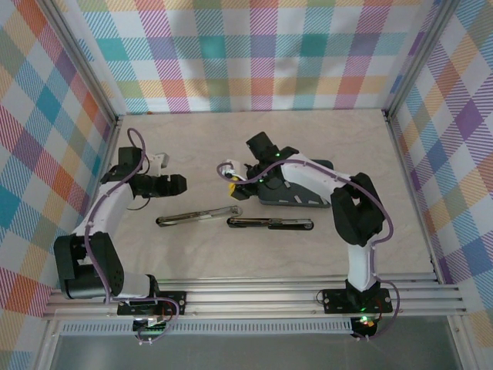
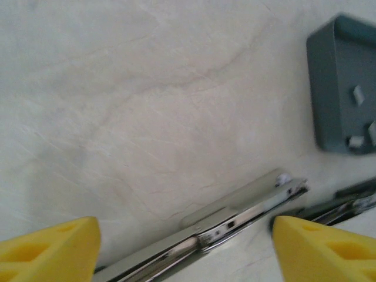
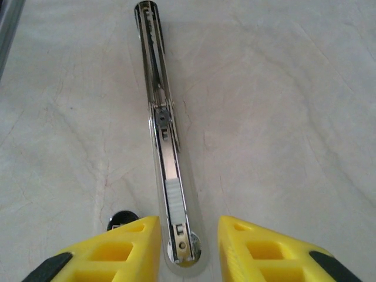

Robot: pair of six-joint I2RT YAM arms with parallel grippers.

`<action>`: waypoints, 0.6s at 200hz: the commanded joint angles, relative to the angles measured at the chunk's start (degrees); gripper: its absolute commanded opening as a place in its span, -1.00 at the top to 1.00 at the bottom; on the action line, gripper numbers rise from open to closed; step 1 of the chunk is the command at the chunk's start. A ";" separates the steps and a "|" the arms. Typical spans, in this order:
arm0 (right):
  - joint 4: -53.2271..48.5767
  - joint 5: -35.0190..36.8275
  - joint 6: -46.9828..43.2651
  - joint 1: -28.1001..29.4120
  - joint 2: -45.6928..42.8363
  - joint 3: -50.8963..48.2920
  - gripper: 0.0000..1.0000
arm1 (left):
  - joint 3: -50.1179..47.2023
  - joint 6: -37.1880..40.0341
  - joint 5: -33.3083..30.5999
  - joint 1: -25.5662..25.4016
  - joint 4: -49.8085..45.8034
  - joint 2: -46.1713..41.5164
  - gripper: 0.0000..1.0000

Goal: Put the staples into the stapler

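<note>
Right wrist shows slim chrome stapler (image 3: 164, 147) between yellow fingers (image 3: 117, 252).

From high at the near edge, you look down on the whole table (image 1: 192, 254). Your left wrist view skims it close; your right wrist view tilts down, equally close. All three share the chrome stapler rail (image 1: 199, 216).
</note>
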 commanded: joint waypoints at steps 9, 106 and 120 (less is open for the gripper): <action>-0.13 0.77 5.17 -1.90 -0.25 -0.91 0.26 | 0.92 23.96 -5.02 -2.41 -8.72 -3.93 -0.25; 2.92 -8.63 52.74 -5.58 -1.59 -0.80 0.07 | -4.20 65.03 -27.92 -7.94 -18.40 -2.91 -0.32; 2.27 -9.02 57.49 -5.63 -1.06 -0.77 0.11 | -5.35 66.66 -29.93 -7.32 -16.13 -1.25 -0.33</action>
